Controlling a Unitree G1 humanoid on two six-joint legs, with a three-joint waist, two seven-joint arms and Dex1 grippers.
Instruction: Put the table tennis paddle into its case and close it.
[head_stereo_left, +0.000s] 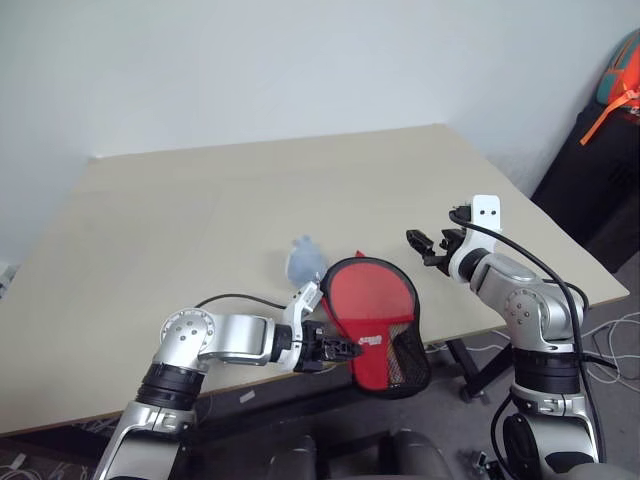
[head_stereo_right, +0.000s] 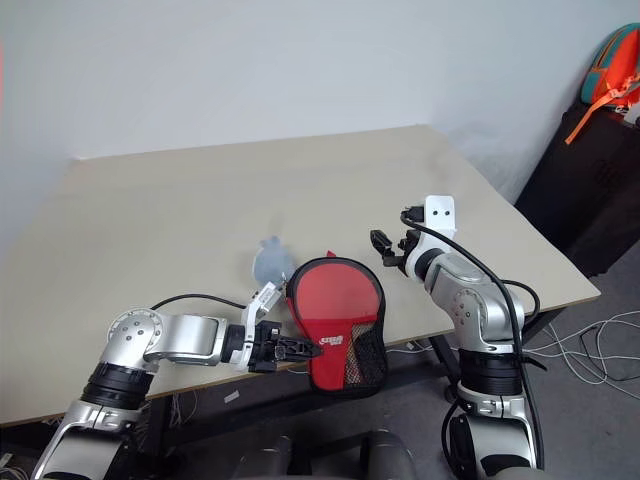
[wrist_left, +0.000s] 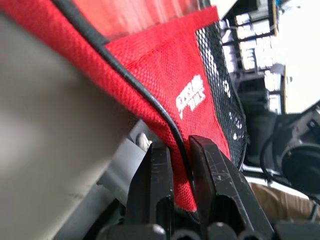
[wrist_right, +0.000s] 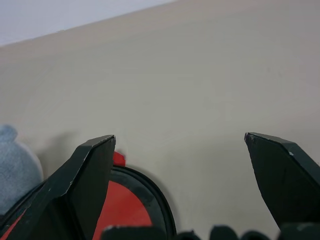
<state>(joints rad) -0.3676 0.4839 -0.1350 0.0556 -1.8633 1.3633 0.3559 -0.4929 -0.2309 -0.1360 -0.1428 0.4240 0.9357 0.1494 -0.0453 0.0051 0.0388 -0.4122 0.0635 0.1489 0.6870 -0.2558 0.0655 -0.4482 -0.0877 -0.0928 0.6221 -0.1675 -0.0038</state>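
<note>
Pinching the case (head_stereo_left: 385, 335) by its black-trimmed edge, the left gripper (wrist_left: 180, 172) is clamping the narrow mesh end, which is hanging off the near rim of the table (head_stereo_left: 200, 210); the right gripper (head_stereo_left: 428, 246) is hovering just beside the round end, jaws spread wide and holding nothing. Doing this well probably means keeping that pinch firm while the free gripper works along the trim; whether the paddle is sitting inside, I cannot tell. Counting: one case, two grippers, one pale grey-blue object (head_stereo_left: 303, 260) touching the case's far edge.
</note>
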